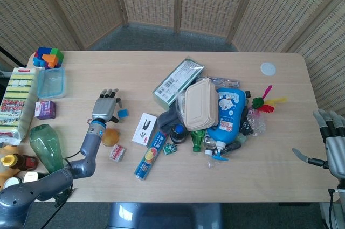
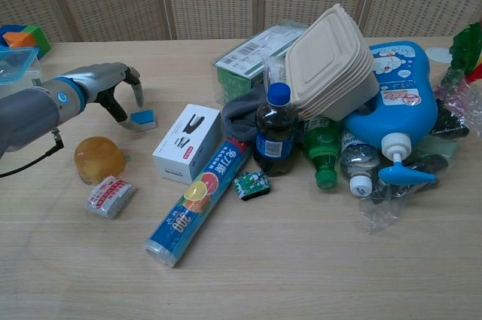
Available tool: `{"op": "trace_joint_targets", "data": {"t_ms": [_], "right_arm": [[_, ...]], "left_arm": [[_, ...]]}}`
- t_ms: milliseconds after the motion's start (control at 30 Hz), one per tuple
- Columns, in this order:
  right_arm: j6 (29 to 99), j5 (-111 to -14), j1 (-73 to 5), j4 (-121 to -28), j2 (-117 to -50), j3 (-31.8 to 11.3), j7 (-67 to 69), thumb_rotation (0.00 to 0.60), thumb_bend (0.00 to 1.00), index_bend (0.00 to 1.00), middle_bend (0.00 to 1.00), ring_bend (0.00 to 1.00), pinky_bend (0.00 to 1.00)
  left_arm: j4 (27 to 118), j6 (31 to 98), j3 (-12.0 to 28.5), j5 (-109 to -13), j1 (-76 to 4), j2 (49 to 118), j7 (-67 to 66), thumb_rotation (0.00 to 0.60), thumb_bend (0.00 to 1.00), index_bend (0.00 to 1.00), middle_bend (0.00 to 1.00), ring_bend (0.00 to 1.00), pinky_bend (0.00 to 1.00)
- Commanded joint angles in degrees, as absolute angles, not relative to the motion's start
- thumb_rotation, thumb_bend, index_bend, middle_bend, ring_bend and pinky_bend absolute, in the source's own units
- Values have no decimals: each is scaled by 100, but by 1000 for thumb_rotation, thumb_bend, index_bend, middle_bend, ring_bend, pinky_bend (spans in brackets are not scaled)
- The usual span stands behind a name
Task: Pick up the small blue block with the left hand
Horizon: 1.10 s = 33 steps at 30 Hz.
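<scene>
The small blue block [image 1: 123, 113] [image 2: 142, 117] lies on the wooden table, left of a white stapler box [image 1: 144, 129]. My left hand [image 1: 104, 108] [image 2: 115, 86] hovers right over it with its fingers curved down around it; the thumb sits at the block's near left side. The chest view shows the fingers apart and the block still on the table, not gripped. My right hand [image 1: 333, 143] stays at the table's far right edge, fingers spread and empty.
An orange ball [image 2: 99, 160] and a wrapped packet [image 2: 110, 196] lie near my left forearm. A blue foil roll [image 2: 197, 199], a dark bottle [image 2: 275, 131] and a heap of containers fill the middle. A clear tub [image 1: 50, 82], purple box [image 1: 46, 110] and green bottle [image 1: 42, 145] stand at the left.
</scene>
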<state>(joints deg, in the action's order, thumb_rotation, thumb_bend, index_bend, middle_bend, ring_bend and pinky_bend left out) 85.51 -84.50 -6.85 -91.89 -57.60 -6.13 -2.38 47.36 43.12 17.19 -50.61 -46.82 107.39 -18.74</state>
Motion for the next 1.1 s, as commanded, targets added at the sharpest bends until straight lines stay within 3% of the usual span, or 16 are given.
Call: {"op": "trace_joint_targets", "data": {"t_ms": [33,200,433,767,1100], "right_arm": [[8550,-8447,-682,-9192,-5758,-615,-243,238,177,0,0,0,0],[8555,-8433,-664,-9194,-5746,-618,-228,237,179,0,0,0,0],[8581,-8428,-629,-9194,-5728,-617,-197,237,177,0,0,0,0],[8588,-8434,-613,-9222,-5709,-624,-190,237,180,0,0,0,0],[8556,-8443,-635,-9232,-5719,-638,-201,236,178,0,0,0,0]], "left_arm": [[4660,4271,1725,-5060,-4719,10791,-1851,566,32,419,0,0,0],[4509,4202,1733,-5056,-4775,10881,-1829,566,50,427,0,0,0],[4302,4121,1780,-5065,-4838,11017,-1702,563,178,476,6,0,0],[4125,4089,1814,-5121,-4849,11114,-1552,564,309,615,116,0,0],[4468,4124,1880,-5220,-4805,10834,-1390,566,349,662,149,0,0]]}}
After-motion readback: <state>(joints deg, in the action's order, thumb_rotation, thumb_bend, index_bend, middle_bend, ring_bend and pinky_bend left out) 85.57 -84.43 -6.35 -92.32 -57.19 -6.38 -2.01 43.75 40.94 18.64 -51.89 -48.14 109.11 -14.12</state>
